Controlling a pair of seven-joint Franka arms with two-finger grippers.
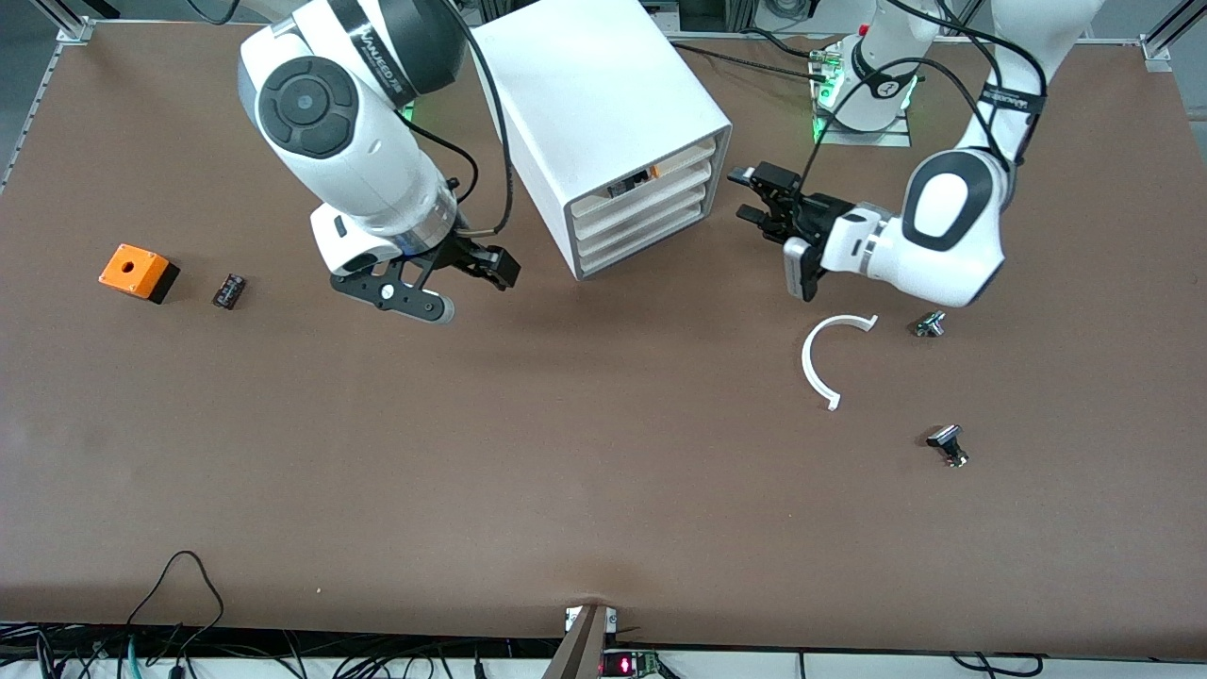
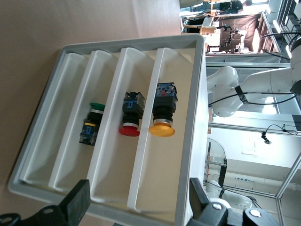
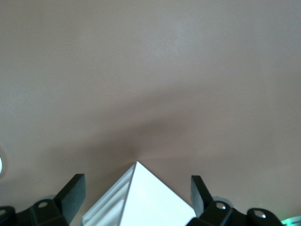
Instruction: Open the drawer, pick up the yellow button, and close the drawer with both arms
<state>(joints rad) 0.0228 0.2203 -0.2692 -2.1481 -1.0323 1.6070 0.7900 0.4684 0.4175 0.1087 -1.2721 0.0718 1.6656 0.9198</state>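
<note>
The white cabinet (image 1: 603, 104) stands at the table's back middle. Its uppermost drawer (image 1: 660, 165) sits in, its front about level with the lower drawers. In the left wrist view the drawer (image 2: 181, 117) holds the button (image 2: 162, 128), yellow-orange cap on a blue-and-black body. The button also shows in the front view (image 1: 647, 175). My left gripper (image 1: 745, 196) hangs open just in front of the drawers, touching nothing; its fingers (image 2: 77, 205) frame the drawer fronts. My right gripper (image 1: 462, 283) is open and empty over the table beside the cabinet, toward the right arm's end. The cabinet's corner (image 3: 141, 197) shows between its fingers.
A green button (image 2: 91, 125) and a red button (image 2: 130, 117) lie in lower drawers. An orange box (image 1: 139, 272) and a small black part (image 1: 229, 289) lie toward the right arm's end. A white curved piece (image 1: 830, 358) and two black-and-silver parts (image 1: 929, 324) (image 1: 948, 445) lie toward the left arm's end.
</note>
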